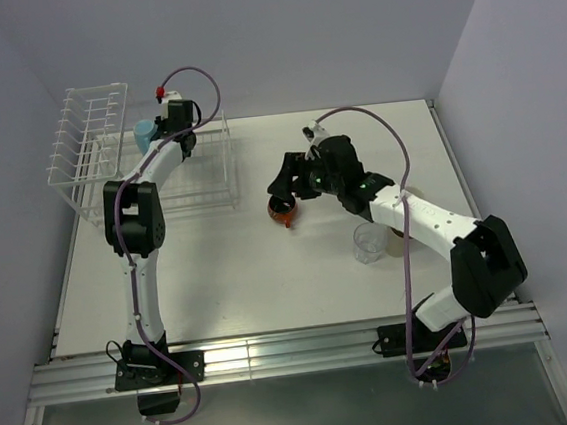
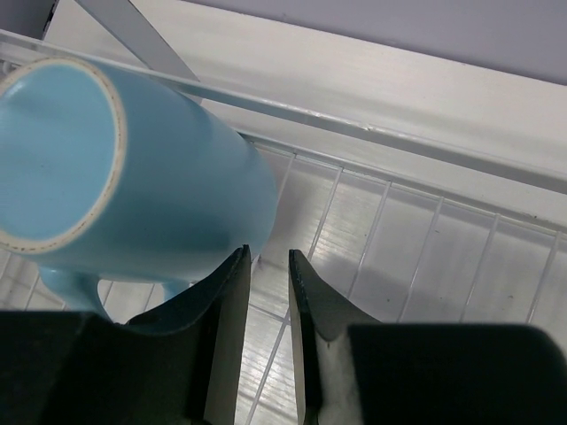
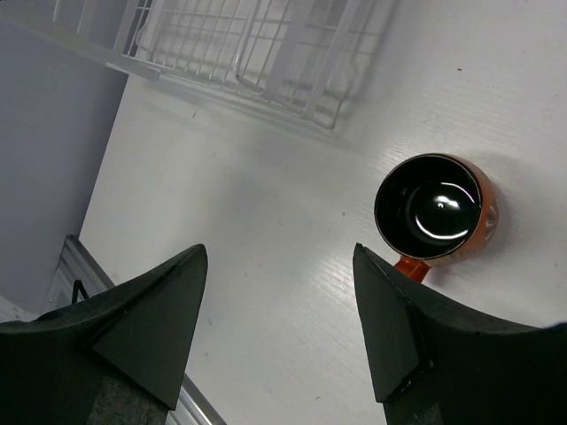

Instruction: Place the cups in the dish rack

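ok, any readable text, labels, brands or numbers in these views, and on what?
None readable. The light blue glazed mug, the squat dark red-orange cup, the clear tumbler and the white wire dish rack show no print.

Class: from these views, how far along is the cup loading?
Nearly done: one light blue mug lies in the dish rack beside the left hand. In hand: open right hand hovers over the red-orange cup. Left: that cup, clear tumbler, beige cup, on the table.
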Controlling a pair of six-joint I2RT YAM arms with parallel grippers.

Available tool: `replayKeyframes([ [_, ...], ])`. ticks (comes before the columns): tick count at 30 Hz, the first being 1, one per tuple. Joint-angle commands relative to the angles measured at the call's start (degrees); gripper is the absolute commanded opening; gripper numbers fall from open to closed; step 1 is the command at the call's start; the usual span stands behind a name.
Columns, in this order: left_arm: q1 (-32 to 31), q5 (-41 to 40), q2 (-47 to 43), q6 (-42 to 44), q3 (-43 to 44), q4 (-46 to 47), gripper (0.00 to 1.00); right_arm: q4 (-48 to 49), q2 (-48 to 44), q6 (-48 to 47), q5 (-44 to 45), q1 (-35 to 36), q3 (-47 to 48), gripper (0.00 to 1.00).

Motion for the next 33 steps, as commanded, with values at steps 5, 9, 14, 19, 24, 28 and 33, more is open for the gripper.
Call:
replayKeyframes([
  [5, 0.94, -1.42, 0.54, 0.39, 2.36, 0.19, 0.31, 3.02, 5.25, -1.01, 1.13, 2.61, 7.39, 0.73],
  [9, 1.20, -1.24, 0.19, 0.21, 1.66, 0.45, 0.31, 3.28, 9.03, -1.01, 3.50, 4.02, 11.60, 0.73],
  [14, 1.29, -1.24, 0.54, 0.21, 1.39, 0.54, 0.30, 3.37, 14.65, -0.57, 6.75, 5.34, 16.44, 0.72],
  [19, 1.38, -0.89, 0.80, 0.04, 1.48, 0.37, 0.30, 3.28, 21.15, -0.66, 10.10, 6.83, 22.94, 0.71],
  [24, 1.82, -0.71, 0.63, 0.04, 1.31, 0.45, 0.30, 3.63, 26.26, -0.40, 11.94, 7.89, 28.13, 0.71],
  [28, 2.17, -0.10, 0.36, -0.22, 1.22, 0.45, 0.30, 2.23, 30.21, -0.75, 14.40, 9.21, 31.82, 0.71],
  [33, 2.35, 0.25, 0.28, -0.31, 1.13, 0.45, 0.30, 0.82, 33.12, -0.75, 17.64, 10.17, 36.21, 0.70],
])
